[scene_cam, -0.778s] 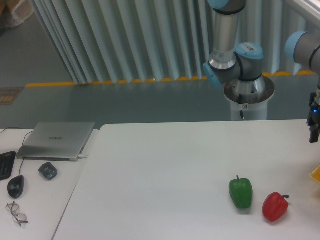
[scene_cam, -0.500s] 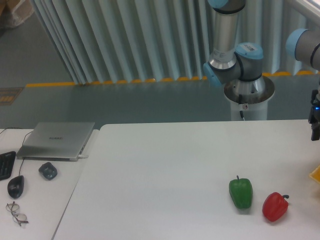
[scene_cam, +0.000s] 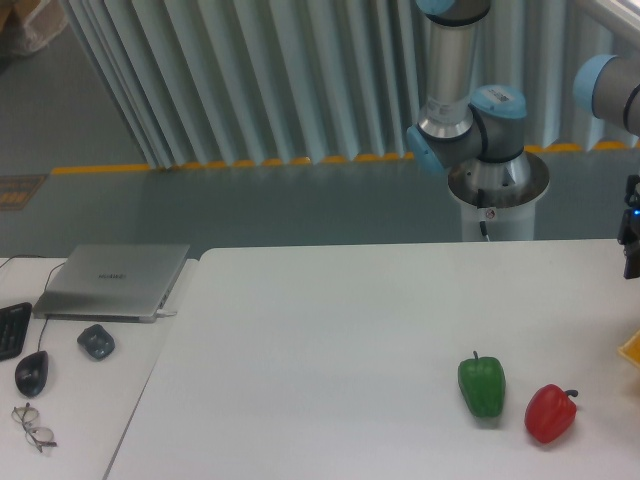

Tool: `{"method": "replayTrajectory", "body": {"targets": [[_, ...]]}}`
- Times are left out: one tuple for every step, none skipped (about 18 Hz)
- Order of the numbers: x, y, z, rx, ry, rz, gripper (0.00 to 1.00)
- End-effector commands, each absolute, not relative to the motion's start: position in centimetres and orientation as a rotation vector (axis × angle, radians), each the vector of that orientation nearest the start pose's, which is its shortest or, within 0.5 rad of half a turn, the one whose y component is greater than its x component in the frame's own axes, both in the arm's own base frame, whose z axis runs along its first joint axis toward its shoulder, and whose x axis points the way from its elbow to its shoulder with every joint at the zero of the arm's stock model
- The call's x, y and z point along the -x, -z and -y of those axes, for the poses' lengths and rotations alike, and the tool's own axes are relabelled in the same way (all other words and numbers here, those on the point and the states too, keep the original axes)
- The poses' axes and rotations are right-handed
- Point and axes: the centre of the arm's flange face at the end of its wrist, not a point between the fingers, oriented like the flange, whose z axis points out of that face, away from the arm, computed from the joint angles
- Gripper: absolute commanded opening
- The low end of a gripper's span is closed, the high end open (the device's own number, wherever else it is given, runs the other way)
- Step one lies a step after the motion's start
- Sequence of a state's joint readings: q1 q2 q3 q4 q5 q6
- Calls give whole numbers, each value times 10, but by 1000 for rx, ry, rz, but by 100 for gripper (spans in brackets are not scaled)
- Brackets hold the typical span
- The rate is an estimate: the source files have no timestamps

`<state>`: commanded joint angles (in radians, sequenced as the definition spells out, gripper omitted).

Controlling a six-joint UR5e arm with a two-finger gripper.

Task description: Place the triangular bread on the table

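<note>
Only a thin golden-orange edge of the triangular bread (scene_cam: 633, 349) shows, lying at the right border of the picture on the white table (scene_cam: 330, 330). My gripper (scene_cam: 632, 262) hangs at the far right edge, above the bread and apart from it. It is mostly cut off by the frame, so I cannot tell how its jaws stand. Nothing shows in it.
A green pepper (scene_cam: 482, 384) and a red pepper (scene_cam: 550, 412) lie at the table's front right. The arm's base (scene_cam: 497, 180) stands behind the table. The smaller desk on the left holds a laptop (scene_cam: 115, 280), two mice, a keyboard and glasses.
My gripper has drifted slightly right and up, further out of the frame. The bread and peppers have not moved.
</note>
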<state>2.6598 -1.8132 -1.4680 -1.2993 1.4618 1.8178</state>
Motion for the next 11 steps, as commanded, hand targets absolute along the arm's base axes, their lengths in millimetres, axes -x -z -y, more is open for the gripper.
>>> {"method": "replayTrajectory", "body": {"targets": [[469, -435, -404, 2814, -178, -1089, 100], [470, -434, -401, 2821, -169, -1093, 100], [473, -434, -398, 2834, -170, -1092, 100], [476, -435, -394, 2852, -176, -1088, 100], [482, -436, -386, 2874, -184, -1074, 100], [487, -436, -382, 2877, -185, -1068, 100], [493, -434, -373, 2883, -171, -1067, 100], [498, -432, -365, 2881, -155, -1088, 100], [500, -431, -363, 2878, -151, -1104, 100], [503, -430, -360, 2882, -149, -1098, 100], [505, -430, -357, 2887, -149, -1090, 100]]}}
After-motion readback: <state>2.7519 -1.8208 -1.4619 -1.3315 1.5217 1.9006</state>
